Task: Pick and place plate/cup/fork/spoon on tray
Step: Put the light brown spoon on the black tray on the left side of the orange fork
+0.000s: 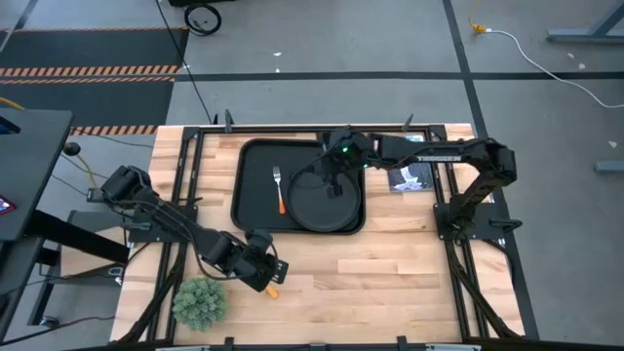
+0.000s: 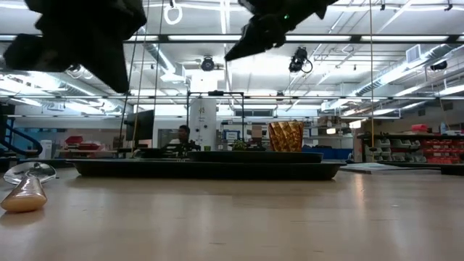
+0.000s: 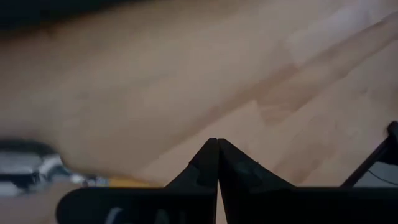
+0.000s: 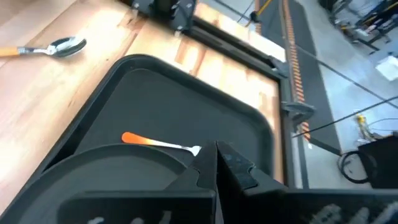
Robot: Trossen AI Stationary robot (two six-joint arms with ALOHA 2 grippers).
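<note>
The tray (image 1: pixel 255 185) lies on the far middle of the wooden counter (image 1: pixel 390 273). The plate (image 1: pixel 314 207) sits inside the tray, filling its right half. The fork (image 1: pixel 280 191) lies on the tray floor just left of the plate, tines toward the far edge, orange handle toward the near edge. The cup (image 2: pixel 286 135) stands upright on the tray in the low view; in the high view it is hidden under the right arm.

The spoon (image 2: pixel 27 187) lies on the bare counter, well apart from the tray, at the near left. In the right wrist view it shows beyond the tray's corner, bowl facing up. In the high view only a bit of its orange handle shows beside the left claw.

The left claw (image 1: pixel 265 275) hangs well above the counter at the near left, right beside the spoon, fingers clenched together and grasping nothing. A green leafy ball (image 1: pixel 200 302) rests on the counter near it.

The right claw (image 1: pixel 332 180) is above the tray over the plate's far rim, fingers pressed shut and empty. A printed sheet (image 1: pixel 411 176) lies on the counter right of the tray.
</note>
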